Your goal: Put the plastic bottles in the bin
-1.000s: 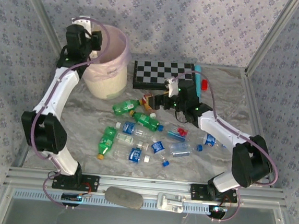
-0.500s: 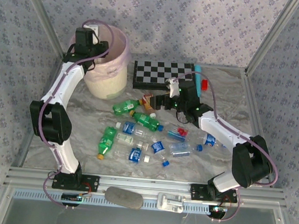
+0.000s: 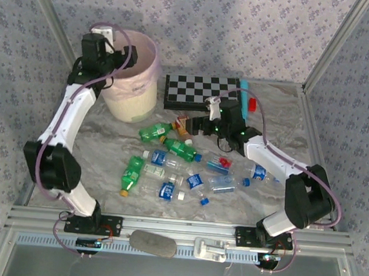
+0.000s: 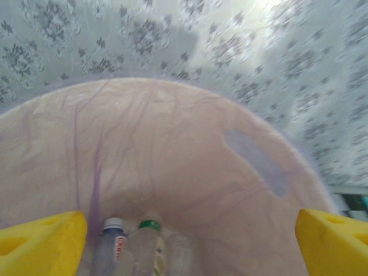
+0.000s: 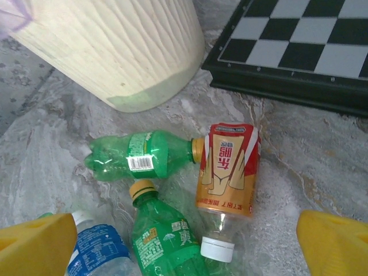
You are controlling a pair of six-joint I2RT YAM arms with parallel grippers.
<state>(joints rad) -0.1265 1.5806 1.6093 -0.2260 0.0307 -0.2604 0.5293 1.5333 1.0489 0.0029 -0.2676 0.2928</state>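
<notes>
most plastic bottles [image 3: 169,169] lie scattered on the table [image 3: 107,138], several beneath and between the fingers of the right gripper [image 5: 185,244], which are spread wide and clasp nothing. a few more rest at the bottom of the bin [image 4: 172,144], below the left gripper [image 4: 190,236], whose fingers are also spread wide and empty over the pink-lined rim. since half a second ago the left arm's elbow has swung outward and nearer. the right arm and the table's bottles have not shifted. the checkerboard [image 3: 201,91] lies beyond the right fingers.
</notes>
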